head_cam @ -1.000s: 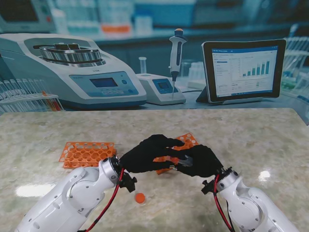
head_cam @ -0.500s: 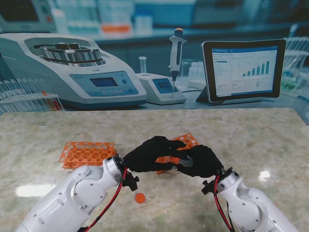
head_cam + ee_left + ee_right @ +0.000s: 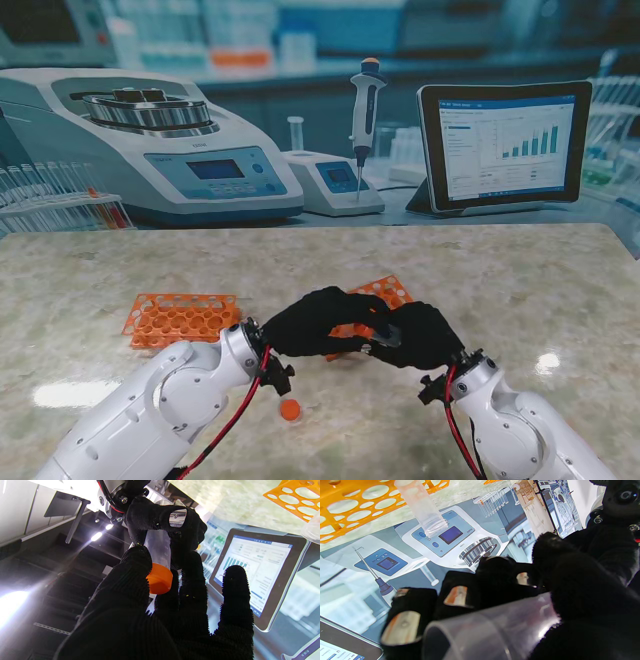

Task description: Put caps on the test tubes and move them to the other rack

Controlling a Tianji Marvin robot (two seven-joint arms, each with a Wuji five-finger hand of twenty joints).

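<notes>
Clear plastic test tube (image 3: 157, 545) is held above the table, between the two hands, its long axis running from one hand to the other. Its mouth end, carrying the orange cap (image 3: 160, 578), points to the left hand (image 3: 315, 322). Left hand: thumb and fingers closing around the cap, not yet gripping it. Right hand (image 3: 418, 335): fingers curled round the tube barrel, firm grasp. Right orange rack (image 3: 372, 300) lies just behind the hands, partly hidden; one uncapped tube (image 3: 422, 507) stands in it. Left orange rack (image 3: 180, 318) sits well apart, contents not discernible. A loose orange cap (image 3: 290, 409) lies on the table (image 3: 520, 270) nearer to me.
</notes>
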